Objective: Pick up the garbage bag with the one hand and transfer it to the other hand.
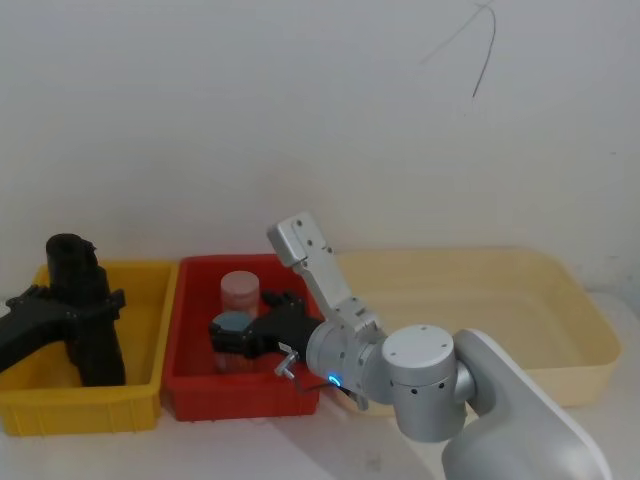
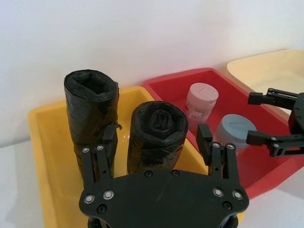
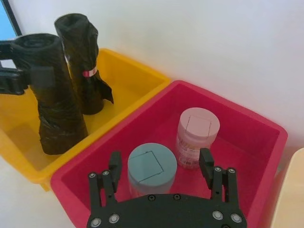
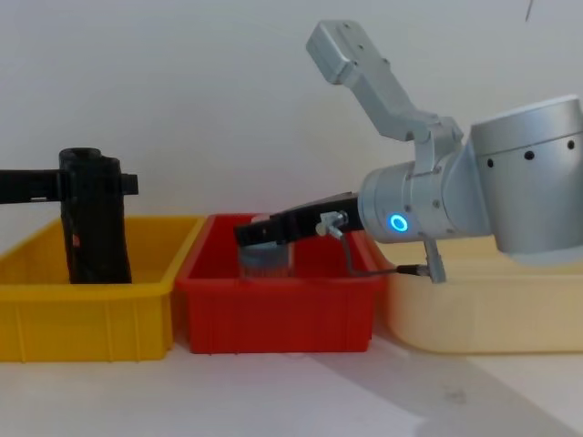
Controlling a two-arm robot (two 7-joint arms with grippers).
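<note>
- I am working the first step, the pickup: the left gripper (image 2: 157, 130) is reaching into the yellow bin (image 1: 80, 410), and its fingers are standing apart on either side of the garbage bag (image 3: 54, 109), with a sliver of gap showing on each side in the left wrist view.
- The garbage bag is standing upright in that bin, just beside the second black roll (image 3: 78, 52) (the one with the small red mark, which I am leaving alone). One finger is sitting in the narrow space between the two rolls.
- Nothing is lifted yet; the bag is resting on the bin floor.
- The right gripper (image 3: 160, 159) is hovering over the red bin (image 1: 240, 405) next door, its fingers spread wide above the grey-lidded jar (image 2: 236, 130) and holding nothing.
- As I judge it, the next move is calling for a squeeze on the bag's upper part, then a straight lift clear of the bin wall.
- I am expecting the soft plastic to give under the grip, so the squeeze should be firm, and the inner finger must not drag the marked roll along.
- After that, the right gripper is needing to rise away from the jars to receive the bag.
</note>
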